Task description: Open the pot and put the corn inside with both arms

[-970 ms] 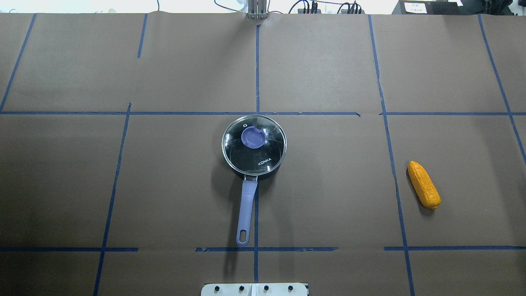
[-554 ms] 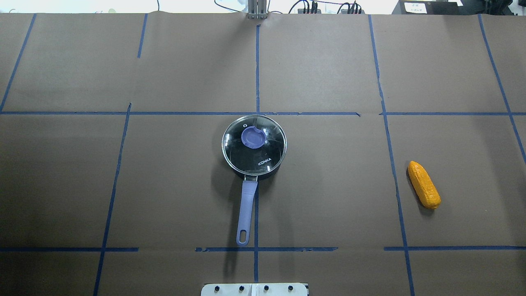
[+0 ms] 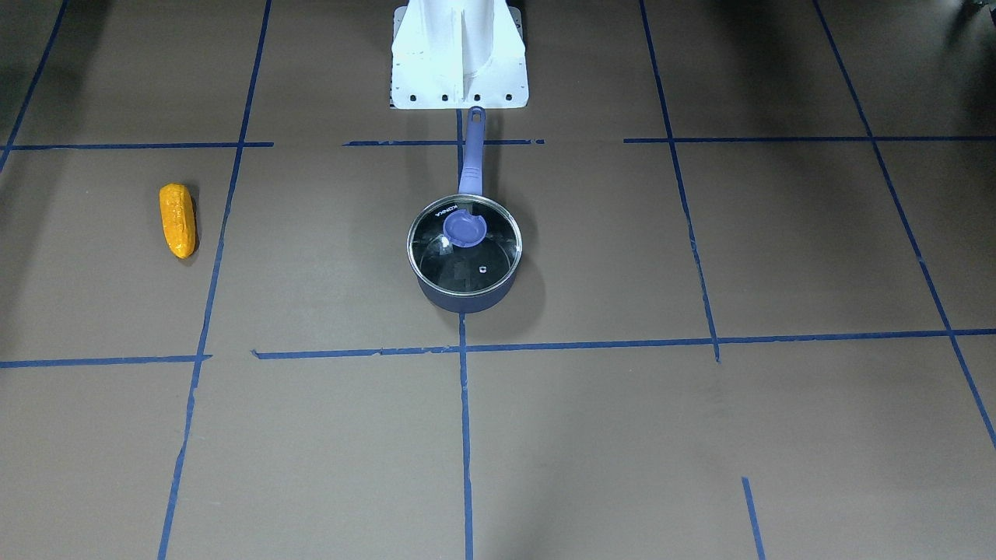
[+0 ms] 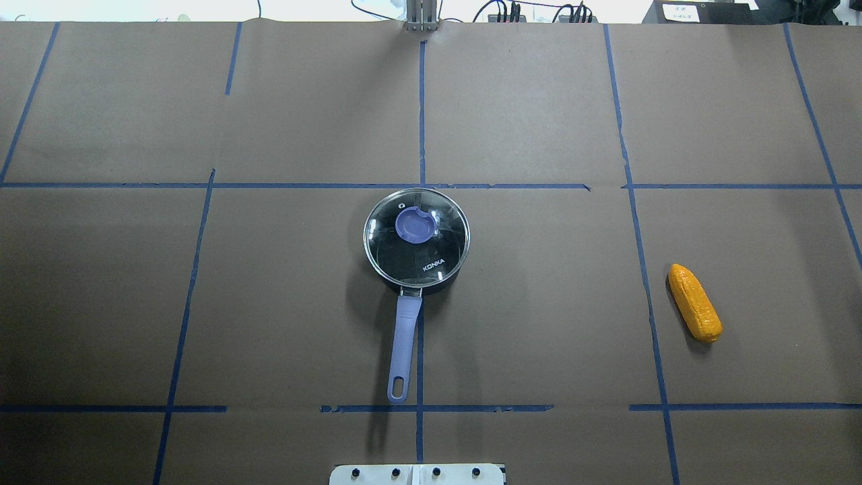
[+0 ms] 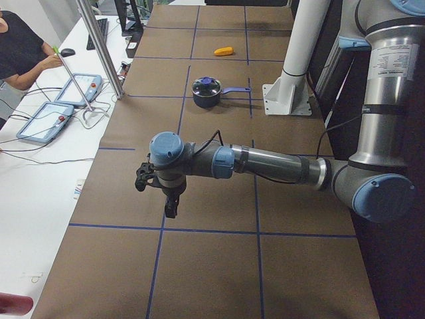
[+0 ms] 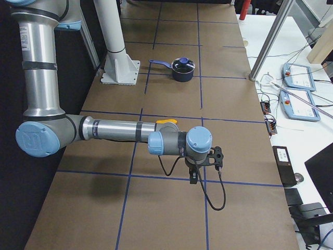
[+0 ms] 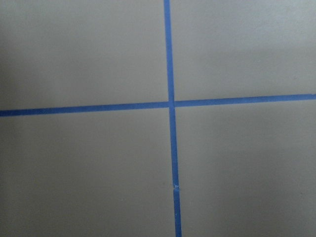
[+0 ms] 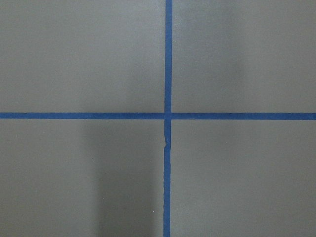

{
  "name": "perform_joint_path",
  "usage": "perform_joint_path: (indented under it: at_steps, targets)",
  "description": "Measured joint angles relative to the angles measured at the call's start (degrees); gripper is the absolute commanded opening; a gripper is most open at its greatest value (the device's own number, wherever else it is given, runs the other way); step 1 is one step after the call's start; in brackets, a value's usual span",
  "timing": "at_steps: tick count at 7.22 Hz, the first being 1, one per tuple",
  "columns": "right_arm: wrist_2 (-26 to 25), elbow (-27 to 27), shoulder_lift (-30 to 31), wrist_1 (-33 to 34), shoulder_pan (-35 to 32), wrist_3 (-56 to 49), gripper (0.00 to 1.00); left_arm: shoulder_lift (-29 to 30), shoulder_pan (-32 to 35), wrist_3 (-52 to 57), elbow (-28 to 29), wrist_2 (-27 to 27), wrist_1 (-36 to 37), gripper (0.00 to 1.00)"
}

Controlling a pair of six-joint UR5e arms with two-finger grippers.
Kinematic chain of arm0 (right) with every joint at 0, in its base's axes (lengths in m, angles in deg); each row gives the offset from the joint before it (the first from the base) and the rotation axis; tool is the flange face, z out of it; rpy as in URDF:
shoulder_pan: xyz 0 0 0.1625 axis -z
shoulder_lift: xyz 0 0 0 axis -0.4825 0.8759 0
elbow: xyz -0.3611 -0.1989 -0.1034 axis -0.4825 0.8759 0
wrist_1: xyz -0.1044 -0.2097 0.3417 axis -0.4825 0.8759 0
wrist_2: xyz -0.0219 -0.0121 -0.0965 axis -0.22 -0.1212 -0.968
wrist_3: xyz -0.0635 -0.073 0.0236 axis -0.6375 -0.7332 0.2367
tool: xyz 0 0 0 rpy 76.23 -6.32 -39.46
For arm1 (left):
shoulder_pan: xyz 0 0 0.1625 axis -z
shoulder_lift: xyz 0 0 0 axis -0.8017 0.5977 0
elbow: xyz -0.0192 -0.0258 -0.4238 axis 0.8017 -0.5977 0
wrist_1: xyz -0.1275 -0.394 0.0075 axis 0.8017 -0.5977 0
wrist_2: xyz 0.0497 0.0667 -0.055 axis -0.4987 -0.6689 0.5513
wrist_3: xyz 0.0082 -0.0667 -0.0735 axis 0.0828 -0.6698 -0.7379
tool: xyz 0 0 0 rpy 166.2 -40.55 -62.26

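The pot (image 4: pixel 416 236) stands at the table's middle with its glass lid and blue knob (image 4: pixel 413 225) on, its lavender handle (image 4: pixel 404 343) pointing toward the robot base. It also shows in the front view (image 3: pixel 464 253). The corn (image 4: pixel 695 303) lies flat on the table far to the pot's right; in the front view the corn (image 3: pixel 177 220) is at the left. My left gripper (image 5: pixel 171 203) hangs over the table's left end, far from the pot. My right gripper (image 6: pixel 193 174) hangs over the right end, beyond the corn. I cannot tell whether either is open or shut.
The table is brown paper marked with blue tape lines (image 4: pixel 421 114). The white base pedestal (image 3: pixel 459 54) stands behind the pot's handle. An operator (image 5: pixel 20 53) and control pendants (image 5: pixel 60 109) are at the side bench. Both wrist views show only paper and crossed tape.
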Motion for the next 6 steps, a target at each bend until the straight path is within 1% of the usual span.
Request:
perform_joint_path:
  at_steps: [2, 4, 5, 6]
  targets:
    - [0.02, 0.00, 0.00, 0.00, 0.00, 0.09, 1.00, 0.12, -5.36, -9.11, -10.05, -0.06, 4.72, 1.00]
    - [0.08, 0.02, -0.01, 0.05, 0.00, 0.15, 1.00, 1.77, -14.92, -23.37, -19.82, -0.16, 7.40, 1.00]
    - [0.10, 0.02, 0.00, 0.06, 0.00, 0.16, 1.00, 4.97, -20.94, -31.54, -22.38, -0.44, 7.75, 1.00]
    - [0.09, 0.04, -0.01, 0.05, 0.00, 0.19, 1.00, 9.50, -27.23, -38.81, -23.27, -1.76, 8.15, 1.00]
